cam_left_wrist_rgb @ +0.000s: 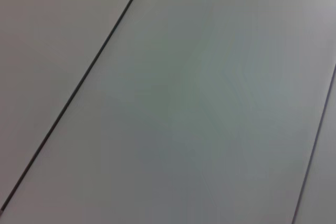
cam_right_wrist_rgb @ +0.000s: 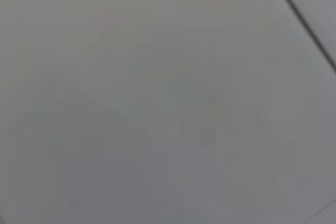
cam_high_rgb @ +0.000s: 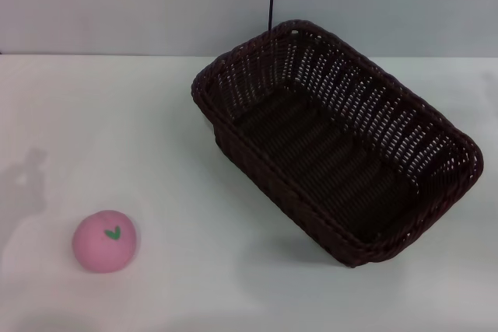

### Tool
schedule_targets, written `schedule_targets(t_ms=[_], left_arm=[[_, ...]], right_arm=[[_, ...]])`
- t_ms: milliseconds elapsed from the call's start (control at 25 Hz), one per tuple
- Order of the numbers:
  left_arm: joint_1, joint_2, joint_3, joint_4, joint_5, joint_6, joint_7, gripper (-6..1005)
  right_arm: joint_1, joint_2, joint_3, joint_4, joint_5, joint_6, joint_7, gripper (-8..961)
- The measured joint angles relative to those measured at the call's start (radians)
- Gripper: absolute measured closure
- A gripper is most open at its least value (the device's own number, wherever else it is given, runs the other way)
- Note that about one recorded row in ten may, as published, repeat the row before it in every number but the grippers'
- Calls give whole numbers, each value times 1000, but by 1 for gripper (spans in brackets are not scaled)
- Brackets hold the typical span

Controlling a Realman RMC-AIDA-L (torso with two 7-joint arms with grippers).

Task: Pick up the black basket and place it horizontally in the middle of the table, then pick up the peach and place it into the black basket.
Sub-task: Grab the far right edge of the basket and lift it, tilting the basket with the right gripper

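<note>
Nothing is gripped yet: the black basket (cam_high_rgb: 334,145) sits skewed on the right of the table (cam_high_rgb: 194,192), the peach (cam_high_rgb: 106,241) well apart at front left. Neither gripper is seen, so finger state cannot be told. A rim grasp and straightening is called for first.

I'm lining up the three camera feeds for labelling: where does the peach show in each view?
Head view: the peach sits low on the left of the table, well apart from the black basket.
Left wrist view: not in it; only pale panels with dark seams.
Right wrist view: not in it; a plain grey surface with a dark seam.
Shared landmark: none I can confirm; both wrist views show similar dark seams.
</note>
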Motion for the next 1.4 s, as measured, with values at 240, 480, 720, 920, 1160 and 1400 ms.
schedule_targets(t_ms=[240,480,720,920,1160,1400], left_arm=[[0,0,-22,-5,-1,2,-14,987],[0,-1,-27,-5,-2,2,-18,972],[0,-6,-46,-5,-4,1,-12,958],[8,-9,-61,-9,-4,-3,-11,946],[24,-11,-62,-16,-4,-2,-11,871],[35,-12,-62,-25,-4,-1,-18,766]], right_arm=[[-2,-2,-1,19,31,-1,-33,480],[2,-2,-1,16,29,-2,-41,763],[2,0,9,15,46,4,-42,953],[-3,-4,-2,3,38,-1,-43,948],[-8,-5,-4,-26,6,-3,-33,938],[-13,-14,-52,-150,-122,-9,123,811]])
